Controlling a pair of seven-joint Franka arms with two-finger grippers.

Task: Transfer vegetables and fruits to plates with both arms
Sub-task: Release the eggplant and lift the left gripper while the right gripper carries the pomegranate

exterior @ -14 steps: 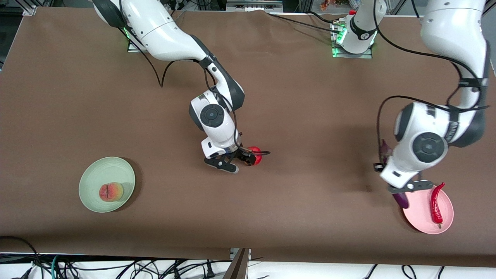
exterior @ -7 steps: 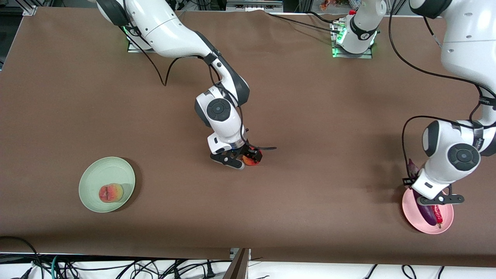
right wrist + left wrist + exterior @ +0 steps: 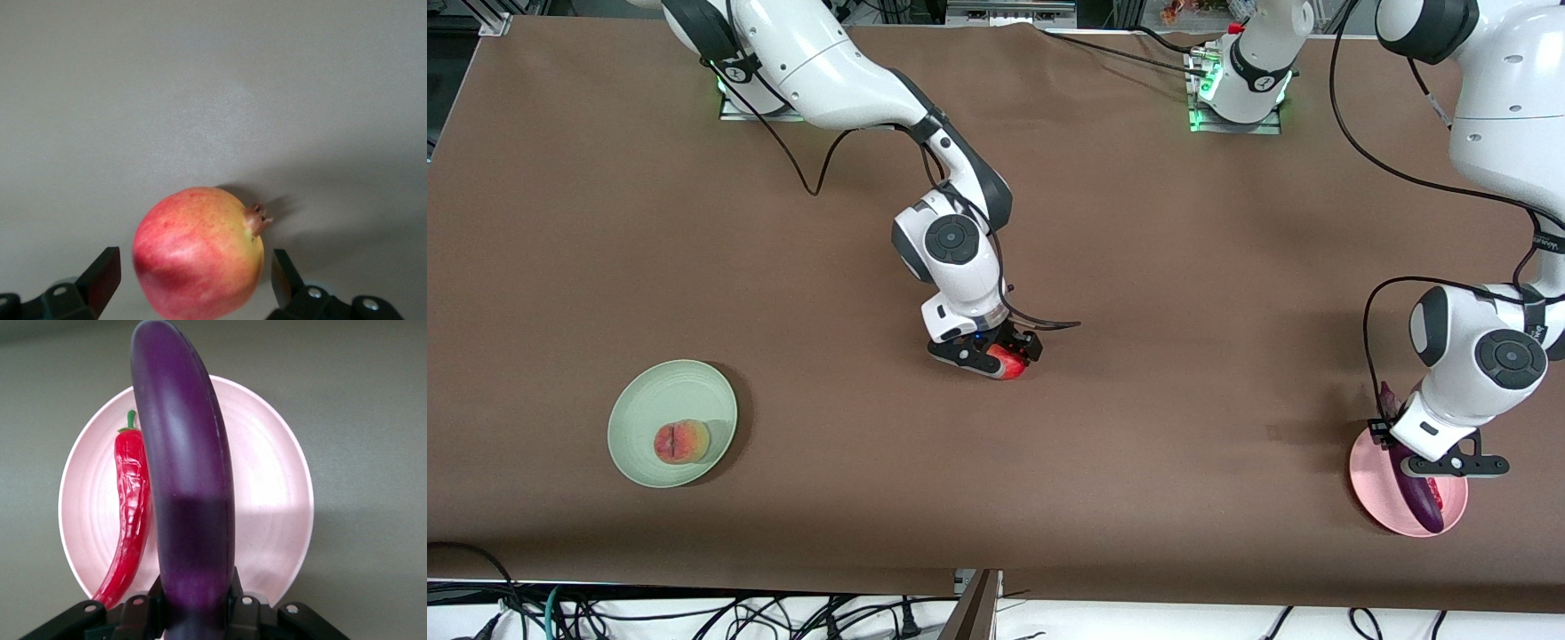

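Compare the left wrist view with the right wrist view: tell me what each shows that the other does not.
Only the left wrist view: the eggplant held in the shut left gripper over the pink plate, with the chili lying on that plate.

Only the right wrist view: the pomegranate on the table between the fingers of the open right gripper, not yet gripped.

Both: bare tabletop around the things, and the black fingertips of that arm's own gripper.

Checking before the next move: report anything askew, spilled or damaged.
Nothing stands out. The left gripper holds the eggplant over the pink plate beside the chili; the right gripper's open fingers flank the intact pomegranate; the peach sits on the green plate.
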